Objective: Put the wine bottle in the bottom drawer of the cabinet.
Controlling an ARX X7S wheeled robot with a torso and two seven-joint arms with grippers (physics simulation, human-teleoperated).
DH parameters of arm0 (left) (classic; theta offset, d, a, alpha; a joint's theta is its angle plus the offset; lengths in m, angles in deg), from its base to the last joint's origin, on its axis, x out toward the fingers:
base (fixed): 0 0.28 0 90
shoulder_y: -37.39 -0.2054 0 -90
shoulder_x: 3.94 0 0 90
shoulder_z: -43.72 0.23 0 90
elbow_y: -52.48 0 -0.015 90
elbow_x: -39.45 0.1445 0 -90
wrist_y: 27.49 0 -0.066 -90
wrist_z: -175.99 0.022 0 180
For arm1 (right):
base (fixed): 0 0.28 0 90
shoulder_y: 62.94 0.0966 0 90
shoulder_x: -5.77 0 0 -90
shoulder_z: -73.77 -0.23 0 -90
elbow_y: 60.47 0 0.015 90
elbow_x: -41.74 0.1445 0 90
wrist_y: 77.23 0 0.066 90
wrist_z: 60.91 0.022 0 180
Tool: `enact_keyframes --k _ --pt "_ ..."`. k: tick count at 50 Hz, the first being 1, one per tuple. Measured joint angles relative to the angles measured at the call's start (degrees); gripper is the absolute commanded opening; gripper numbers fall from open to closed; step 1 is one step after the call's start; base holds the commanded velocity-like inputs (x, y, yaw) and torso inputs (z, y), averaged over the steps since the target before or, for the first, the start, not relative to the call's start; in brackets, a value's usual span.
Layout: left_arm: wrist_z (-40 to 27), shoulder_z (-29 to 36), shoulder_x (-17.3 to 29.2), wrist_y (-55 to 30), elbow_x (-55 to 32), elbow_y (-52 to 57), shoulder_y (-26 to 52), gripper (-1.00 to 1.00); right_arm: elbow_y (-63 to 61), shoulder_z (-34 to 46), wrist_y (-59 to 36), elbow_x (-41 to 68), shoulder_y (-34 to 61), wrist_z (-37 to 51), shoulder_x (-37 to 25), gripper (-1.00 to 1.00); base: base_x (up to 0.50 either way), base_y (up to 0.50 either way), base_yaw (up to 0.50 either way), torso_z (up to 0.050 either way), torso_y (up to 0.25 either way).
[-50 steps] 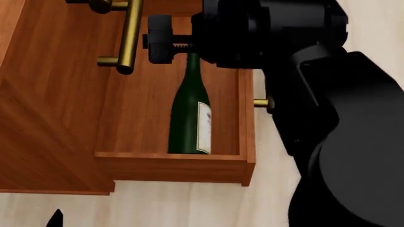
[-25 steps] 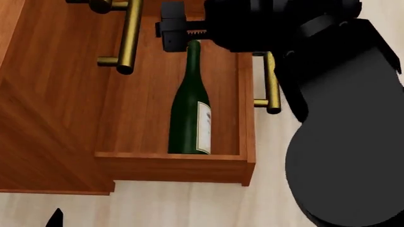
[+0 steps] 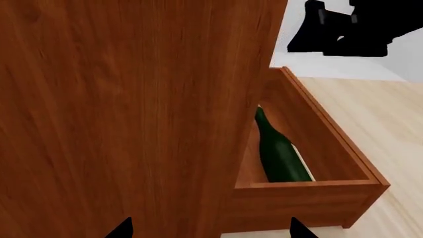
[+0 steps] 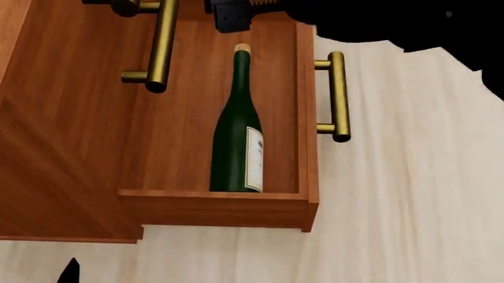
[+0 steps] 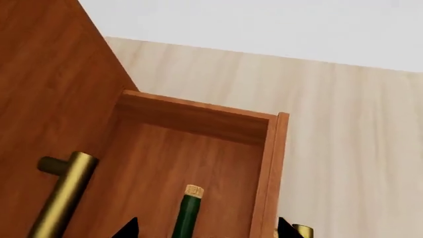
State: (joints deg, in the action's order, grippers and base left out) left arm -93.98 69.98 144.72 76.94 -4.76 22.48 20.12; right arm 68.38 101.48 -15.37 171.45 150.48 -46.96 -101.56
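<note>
The dark green wine bottle (image 4: 235, 132) with its tan cork and white label rests inside the open bottom drawer (image 4: 307, 177) of the reddish-brown cabinet (image 4: 55, 153). Nothing touches it. The drawer's near wall hides its base. It also shows in the left wrist view (image 3: 281, 156) and the right wrist view (image 5: 188, 210). My right gripper (image 4: 233, 13) is open and empty above the cork, at the head view's top edge; in its own view (image 5: 206, 230) the neck lies between the jaws' tips. My left gripper (image 3: 210, 232) is open and empty beside the cabinet's side wall (image 3: 132, 99).
The bottom drawer's brass bar handle (image 4: 338, 97) sticks out on its front. An upper drawer's brass handle (image 4: 162, 44) overhangs the open drawer. Pale wood floor (image 4: 409, 194) lies around the cabinet. My right arm (image 4: 409, 23) fills the head view's top right corner.
My right gripper has let go of the bottle's neck and risen up and away from it. The right arm has swung out of most of the head view. The bottle has stayed put.
</note>
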Motion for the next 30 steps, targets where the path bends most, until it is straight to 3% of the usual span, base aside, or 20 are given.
enact_keyframes --k 30 --pt "-0.01 4.37 1.13 2.83 -1.26 0.00 6.36 1.00 -45.05 -8.24 11.61 -5.66 8.27 20.71 -26.01 1.00 0.00 0.00 0.00 0.000 0.000"
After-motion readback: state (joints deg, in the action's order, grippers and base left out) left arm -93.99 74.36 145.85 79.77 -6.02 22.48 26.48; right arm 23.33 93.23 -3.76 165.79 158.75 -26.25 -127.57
